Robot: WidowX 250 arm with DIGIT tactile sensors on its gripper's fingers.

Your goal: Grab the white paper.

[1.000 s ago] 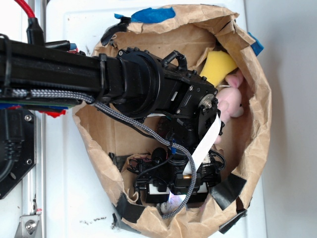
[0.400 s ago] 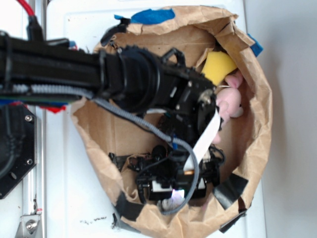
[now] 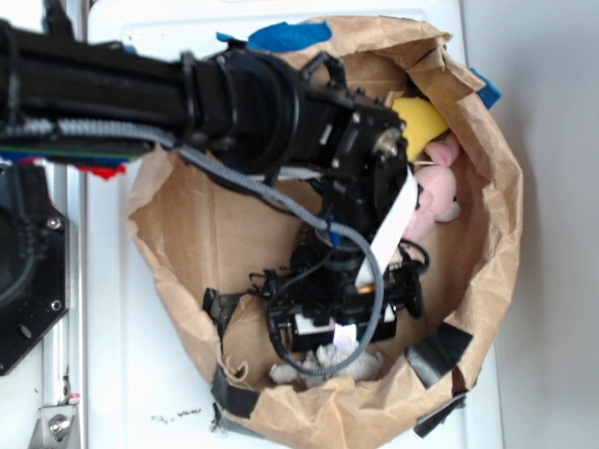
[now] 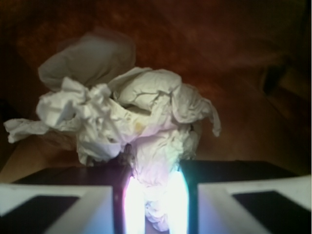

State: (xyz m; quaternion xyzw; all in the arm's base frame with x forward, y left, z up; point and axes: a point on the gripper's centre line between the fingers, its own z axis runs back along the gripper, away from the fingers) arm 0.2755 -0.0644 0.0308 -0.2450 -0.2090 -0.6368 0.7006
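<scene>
The white paper (image 3: 328, 361) is a crumpled off-white wad near the lower wall of the brown paper bag (image 3: 178, 215). In the wrist view the white paper (image 4: 131, 109) bulges out beyond the fingers, with its lower fold pinched between them. My gripper (image 3: 339, 339) points toward the bag's lower rim and is shut on that fold. The gripper (image 4: 155, 168) shows two pale fingers (image 4: 63, 204) close together, with a bright glare on the paper between them.
A yellow sponge (image 3: 418, 120) and a pink plush toy (image 3: 432, 192) lie at the bag's upper right. Black tape (image 3: 438, 348) and blue tape (image 3: 288, 36) sit on the bag's rim. The black arm and its white flat cable (image 3: 393, 224) cover the bag's middle.
The arm has shifted upward in the exterior view. The gripper has moved away from the bag's lower wall, and the white wad now shows beneath it.
</scene>
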